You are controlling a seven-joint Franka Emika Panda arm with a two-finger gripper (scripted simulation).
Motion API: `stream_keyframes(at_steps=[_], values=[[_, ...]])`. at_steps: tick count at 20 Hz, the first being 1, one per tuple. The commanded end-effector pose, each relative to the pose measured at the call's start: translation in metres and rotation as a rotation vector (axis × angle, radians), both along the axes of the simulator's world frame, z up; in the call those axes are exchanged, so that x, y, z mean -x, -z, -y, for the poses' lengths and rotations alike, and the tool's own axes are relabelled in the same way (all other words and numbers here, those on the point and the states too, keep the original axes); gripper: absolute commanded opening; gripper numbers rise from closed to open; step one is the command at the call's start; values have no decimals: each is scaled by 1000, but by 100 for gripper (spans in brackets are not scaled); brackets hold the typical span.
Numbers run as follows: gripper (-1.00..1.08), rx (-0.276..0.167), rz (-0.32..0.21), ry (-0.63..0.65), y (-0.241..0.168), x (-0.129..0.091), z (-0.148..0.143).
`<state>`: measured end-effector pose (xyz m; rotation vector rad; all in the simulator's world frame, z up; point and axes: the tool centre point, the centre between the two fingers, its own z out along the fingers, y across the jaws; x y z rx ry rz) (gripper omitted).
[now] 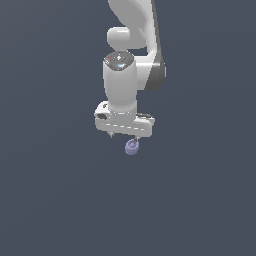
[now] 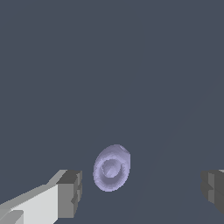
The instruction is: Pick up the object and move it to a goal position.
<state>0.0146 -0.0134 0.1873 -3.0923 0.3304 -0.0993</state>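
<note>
Only the wrist view shows the gripper with jaws spread wide and the object between them, nearer one finger and touching neither, while the exterior view shows it just below the gripper.

1. This is no home, kitchen or workshop but a bare simulated scene: both views are flat computer renders.
2. The background is one even dark slate-blue field, with no wall, floor edge, furniture or horizon to be told apart.
3. The white arm is smooth and plainly shaded, like a model and not a photographed machine.
4. The pale purple object is a coarse, faceted lump with a ring-like hollow.
5. In the wrist view the hand's fingers are plain grey blocks with hard edges.
</note>
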Motion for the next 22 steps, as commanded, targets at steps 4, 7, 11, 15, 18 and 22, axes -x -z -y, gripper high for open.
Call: stream_keyframes(at_steps=[4,7,11,15,18,22], values=[[100,-5,-15,110,16,6,-7],[100,-7,-24,181,27,10,-11],[100,-8,-36,277,40,16,-17],[100,-7,-48,373,53,22,-22],[100,-5,-55,440,63,27,-26],[100,-3,-62,513,72,32,-29]])
